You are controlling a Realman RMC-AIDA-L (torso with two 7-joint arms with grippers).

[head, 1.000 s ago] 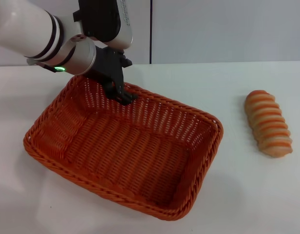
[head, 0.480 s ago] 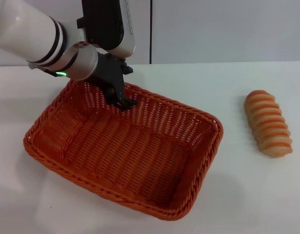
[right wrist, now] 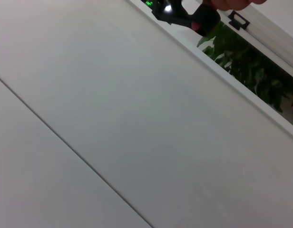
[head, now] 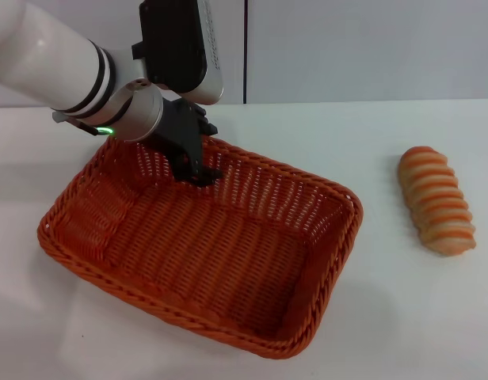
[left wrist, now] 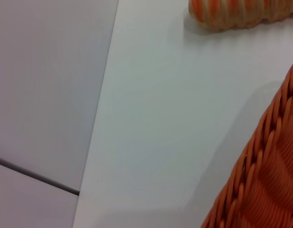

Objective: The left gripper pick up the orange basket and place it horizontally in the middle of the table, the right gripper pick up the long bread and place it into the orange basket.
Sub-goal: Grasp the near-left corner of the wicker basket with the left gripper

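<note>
The orange basket (head: 204, 245) lies at an angle on the white table (head: 371, 317), left of centre. My left gripper (head: 198, 174) reaches down at the basket's far rim. Its black fingers (head: 204, 176) show on either side of the far wall, slightly apart, with nothing clamped between them. The long bread (head: 436, 200), striped orange-brown and cream, lies on the table to the right of the basket, apart from it. The left wrist view shows a corner of the basket (left wrist: 265, 190) and one end of the bread (left wrist: 241, 12). My right gripper is out of view.
A grey wall (head: 371, 47) with a dark vertical seam stands behind the table's far edge. Bare table lies between basket and bread. The right wrist view shows pale panels, a green plant (right wrist: 246, 71) and a black object with a green light.
The left gripper has moved down and slightly right, from astride the far rim to a little lower there. Basket and bread have stayed in place.
</note>
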